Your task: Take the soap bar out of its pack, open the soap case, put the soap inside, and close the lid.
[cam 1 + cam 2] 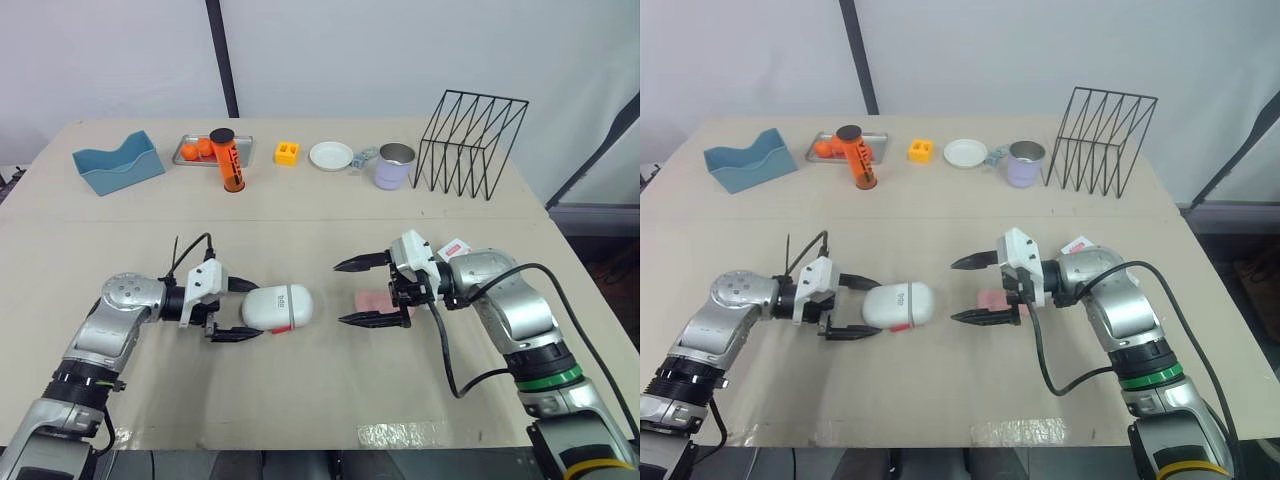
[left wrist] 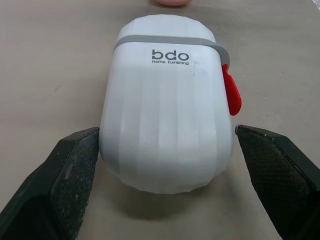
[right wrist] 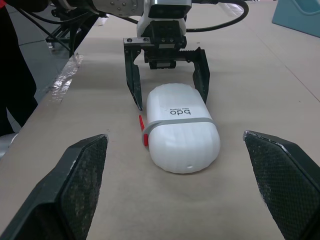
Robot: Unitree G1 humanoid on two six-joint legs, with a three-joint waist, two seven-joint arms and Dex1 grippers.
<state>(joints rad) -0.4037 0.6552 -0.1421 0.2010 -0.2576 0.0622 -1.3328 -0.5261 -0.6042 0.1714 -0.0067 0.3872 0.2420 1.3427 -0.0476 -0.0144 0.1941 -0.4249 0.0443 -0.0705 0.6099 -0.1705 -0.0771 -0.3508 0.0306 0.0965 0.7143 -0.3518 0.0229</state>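
The desk (image 1: 320, 400) was a broad, pale beige top with a strip of shiny tape along its near edge, set against a plain white wall (image 1: 400, 50) with one dark pole (image 1: 222, 60) slanting up behind it. Near the front lay the single white soap case (image 1: 280, 308), on its side with the lid closed, a grey band round it and a red latch (image 2: 231, 92) at its edge. The left gripper (image 1: 255, 310) had its jaws apart, one on each side of the case's nearer end; one finger (image 2: 75, 165) sat just against the shell and the other stood clear of it. The right gripper (image 1: 360, 292) faced it from the other side, its jaws spread wide and holding nothing. The one pink soap bar (image 1: 375, 300) lay bare on the desk beneath the raised right gripper, near the case without touching it. A small white-and-red scrap that looked like the pack (image 1: 455, 246) lay behind the right arm. Along the far edge I counted one blue holder (image 1: 118, 165), one metal tray (image 1: 190, 160) with two oranges, one orange bottle (image 1: 229, 160), one yellow block (image 1: 287, 152), one white saucer (image 1: 331, 155), one lilac mug (image 1: 394, 166) and one black wire rack (image 1: 472, 145).
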